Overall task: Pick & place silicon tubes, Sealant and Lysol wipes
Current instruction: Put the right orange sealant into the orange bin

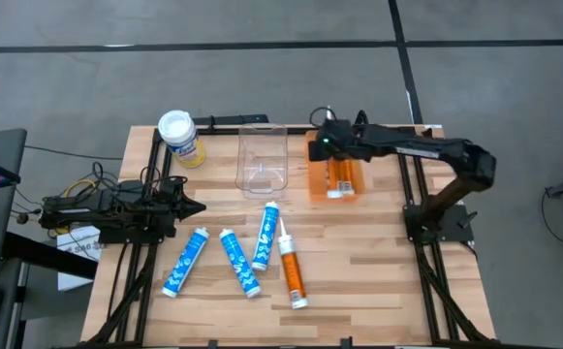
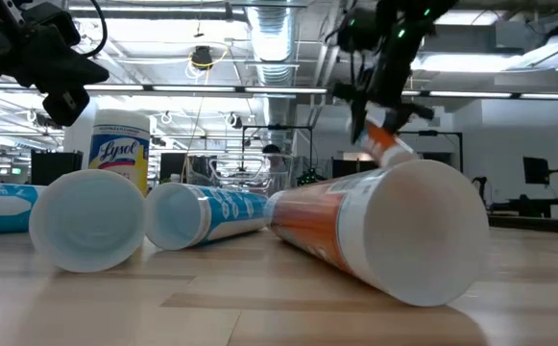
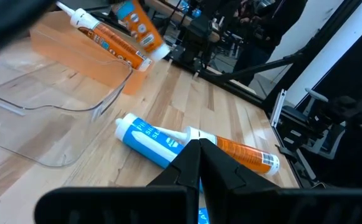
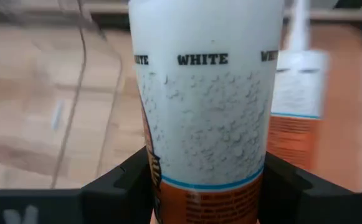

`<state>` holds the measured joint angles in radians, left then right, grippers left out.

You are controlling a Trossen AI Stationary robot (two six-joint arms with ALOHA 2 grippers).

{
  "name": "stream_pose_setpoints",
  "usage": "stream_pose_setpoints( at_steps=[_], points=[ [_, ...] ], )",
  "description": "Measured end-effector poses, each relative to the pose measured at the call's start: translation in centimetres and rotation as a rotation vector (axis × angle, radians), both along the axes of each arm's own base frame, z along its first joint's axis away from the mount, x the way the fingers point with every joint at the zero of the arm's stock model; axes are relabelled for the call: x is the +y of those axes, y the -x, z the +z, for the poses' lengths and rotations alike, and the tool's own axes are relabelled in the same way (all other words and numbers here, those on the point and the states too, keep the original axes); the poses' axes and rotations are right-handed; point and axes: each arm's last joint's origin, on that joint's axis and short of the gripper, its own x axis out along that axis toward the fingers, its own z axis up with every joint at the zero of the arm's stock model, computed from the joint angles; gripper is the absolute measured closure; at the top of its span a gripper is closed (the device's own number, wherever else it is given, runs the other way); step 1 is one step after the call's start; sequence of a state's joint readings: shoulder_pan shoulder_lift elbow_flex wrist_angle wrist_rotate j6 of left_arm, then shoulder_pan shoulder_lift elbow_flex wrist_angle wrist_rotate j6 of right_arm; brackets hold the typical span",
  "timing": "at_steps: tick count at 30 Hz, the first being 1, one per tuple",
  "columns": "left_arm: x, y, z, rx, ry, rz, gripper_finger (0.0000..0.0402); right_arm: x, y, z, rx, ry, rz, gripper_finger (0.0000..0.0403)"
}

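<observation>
My right gripper (image 1: 331, 147) is shut on an orange-and-white sealant tube (image 4: 209, 93) above the orange tray (image 1: 316, 184), where another such tube (image 1: 344, 179) lies. My left gripper (image 1: 192, 206) is shut and empty, above the table's left side. The Lysol wipes canister (image 1: 179, 136) stands upright on its base at the far left. Three blue silicone tubes (image 1: 186, 260) (image 1: 240, 262) (image 1: 266, 236) and one orange tube (image 1: 291, 264) lie on their sides on the table's near half. My right gripper pinches the tube's round body between its two fingers (image 4: 121, 183), one on each side, on the orange part (image 4: 221, 202) just behind the white band. The tube is clear of the tray and tilted, its nozzle end (image 2: 392, 146) pointing up and back towards the wrist.
A clear plastic bin (image 1: 264, 160) stands between the canister and the orange tray. The arms' dark frame rails (image 1: 412, 194) run along both sides of the table. Bare wood (image 1: 378, 271) lies at the near right.
</observation>
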<state>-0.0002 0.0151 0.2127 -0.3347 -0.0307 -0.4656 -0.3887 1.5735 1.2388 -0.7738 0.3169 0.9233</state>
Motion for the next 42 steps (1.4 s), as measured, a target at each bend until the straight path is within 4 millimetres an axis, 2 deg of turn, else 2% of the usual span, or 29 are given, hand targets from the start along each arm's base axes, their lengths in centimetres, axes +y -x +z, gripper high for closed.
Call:
stream_pose_setpoints(
  at_steps=[7, 13, 20, 25, 37, 42],
  points=[
    [0.0, 0.0, 0.0, -0.001, 0.004, 0.0, 0.0402, -1.7, -1.1, -3.6, 0.123, -0.043, -0.006, 0.0211],
    [0.0, 0.0, 0.0, -0.001, 0.018, 0.003, 0.0402, -2.5, -1.4, -5.3, 0.165, -0.036, -0.048, 0.0207],
    [0.0, 0.0, 0.0, -0.001, 0.018, 0.003, 0.0402, -3.8, -1.5, -4.7, 0.089, 0.019, -0.099, 0.0211],
    [0.0, 0.0, 0.0, 0.0, 0.02, 0.003, 0.0402, -4.5, -1.0, -4.2, 0.109, 0.044, -0.113, 0.021],
    [0.0, 0.0, 0.0, 0.0, 0.022, 0.003, 0.0402, -4.1, -2.2, -7.0, 0.203, 0.031, -0.087, 0.0195],
    [0.0, 0.0, 0.0, 0.0, 0.022, 0.003, 0.0402, -4.1, -2.2, -7.1, 0.207, 0.028, -0.085, 0.0179]
  ],
)
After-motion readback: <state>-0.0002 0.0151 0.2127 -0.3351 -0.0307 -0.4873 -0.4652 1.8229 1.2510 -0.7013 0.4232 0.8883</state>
